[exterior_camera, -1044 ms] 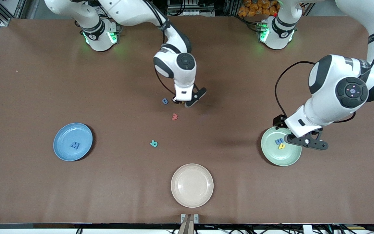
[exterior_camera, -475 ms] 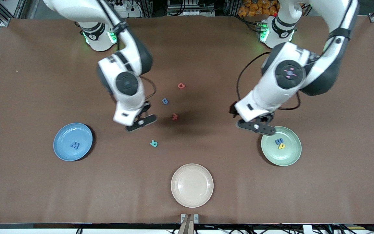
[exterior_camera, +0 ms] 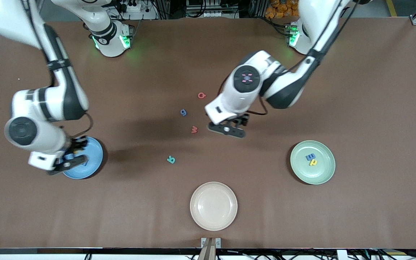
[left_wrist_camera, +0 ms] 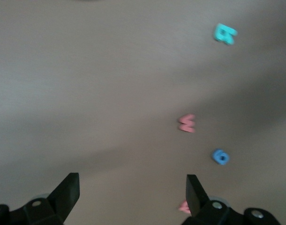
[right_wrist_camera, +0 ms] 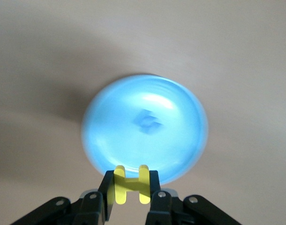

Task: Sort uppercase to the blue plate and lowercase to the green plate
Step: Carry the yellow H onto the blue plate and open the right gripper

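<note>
The right claw (exterior_camera: 71, 160) hangs over the edge of the round light-blue plastic plate (exterior_camera: 91, 160) at the right arm's end of the brown counter (exterior_camera: 356, 90). It is pinching the small yellow foam capital H (right_wrist_camera: 131, 184) by its two legs, fingers pressed in on both sides. The right wrist view shows the plate (right_wrist_camera: 145, 127) below the letter, with the blue foam capital W (right_wrist_camera: 148, 122) lying near the plate's middle.

Toward the middle of the counter, four loose letters rest on the bare surface, each apart from the others. The teal foam capital R (exterior_camera: 171, 159) lies nearest the front camera. The small blue foam lowercase g (exterior_camera: 183, 112) sits farther from the camera, and the small red foam lowercase w (exterior_camera: 194, 129) lies between those two in depth, a little toward the left arm's end. The red foam capital Q (exterior_camera: 202, 95) is the farthest from the camera of the four.

A round cream plastic plate (exterior_camera: 213, 206) sits near the counter's front edge, nearer the camera than all the letters.

The left claw (exterior_camera: 226, 130) hovers over bare counter just beside the red w, its fingers spread wide and holding nothing. In the left wrist view, the red w (left_wrist_camera: 186, 123), the blue g (left_wrist_camera: 221, 156) and the teal R (left_wrist_camera: 225, 33) show on the counter.

The round pale mint-green plastic plate (exterior_camera: 323, 171) sits toward the left arm's end. On it lie the small blue foam lowercase m (exterior_camera: 310, 156) and the small yellow foam lowercase n (exterior_camera: 313, 162), just beside each other.
</note>
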`<act>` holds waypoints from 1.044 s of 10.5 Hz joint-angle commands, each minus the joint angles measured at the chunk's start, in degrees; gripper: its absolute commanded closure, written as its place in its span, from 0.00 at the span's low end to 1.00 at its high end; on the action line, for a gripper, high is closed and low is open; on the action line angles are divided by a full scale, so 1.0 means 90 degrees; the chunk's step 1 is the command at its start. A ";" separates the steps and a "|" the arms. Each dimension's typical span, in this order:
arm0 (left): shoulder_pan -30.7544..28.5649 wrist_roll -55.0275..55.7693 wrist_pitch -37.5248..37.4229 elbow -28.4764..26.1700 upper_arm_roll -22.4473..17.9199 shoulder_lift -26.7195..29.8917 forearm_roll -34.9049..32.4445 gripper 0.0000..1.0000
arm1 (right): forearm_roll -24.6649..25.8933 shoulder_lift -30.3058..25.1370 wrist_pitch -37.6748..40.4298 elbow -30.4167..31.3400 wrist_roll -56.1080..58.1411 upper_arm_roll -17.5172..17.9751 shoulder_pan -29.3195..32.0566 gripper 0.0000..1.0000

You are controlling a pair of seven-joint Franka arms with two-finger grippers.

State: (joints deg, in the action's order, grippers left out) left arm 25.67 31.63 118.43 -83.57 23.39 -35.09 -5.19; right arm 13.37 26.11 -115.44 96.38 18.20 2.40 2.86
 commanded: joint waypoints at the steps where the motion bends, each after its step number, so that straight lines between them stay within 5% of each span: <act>1: 0.0466 0.0226 0.0315 0.0487 -0.0060 -0.0582 -0.0243 0.00 | 0.0195 0.0515 -0.0278 -0.0182 -0.0097 0.0144 0.0335 0.96; 3: 0.0866 0.0450 0.0687 0.0564 -0.0273 -0.0865 -0.0243 0.00 | 0.0097 0.0682 -0.0269 -0.0143 -0.0156 0.0154 0.0462 0.01; 7: 0.1698 0.0772 0.0718 0.1238 -0.1123 -0.1520 -0.0156 0.12 | 0.0097 0.0712 -0.0288 -0.0182 -0.0157 0.0154 0.0327 0.00; 8: 0.1776 0.1170 0.0728 0.1287 -0.1173 -0.1618 -0.0146 0.30 | 0.0078 0.0712 -0.0288 -0.0191 -0.0157 0.0163 0.0239 0.00; 11: 0.2088 0.1884 0.0767 0.1706 -0.1523 -0.2057 0.0029 0.31 | 0.0048 0.0712 -0.0396 -0.0162 -0.0274 0.0173 0.0092 0.00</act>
State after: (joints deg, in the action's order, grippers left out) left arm 42.23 45.04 125.09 -72.37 11.95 -50.51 -5.75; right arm 13.66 32.20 -119.05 95.52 16.72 3.61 3.90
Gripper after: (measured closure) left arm 0.313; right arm 0.000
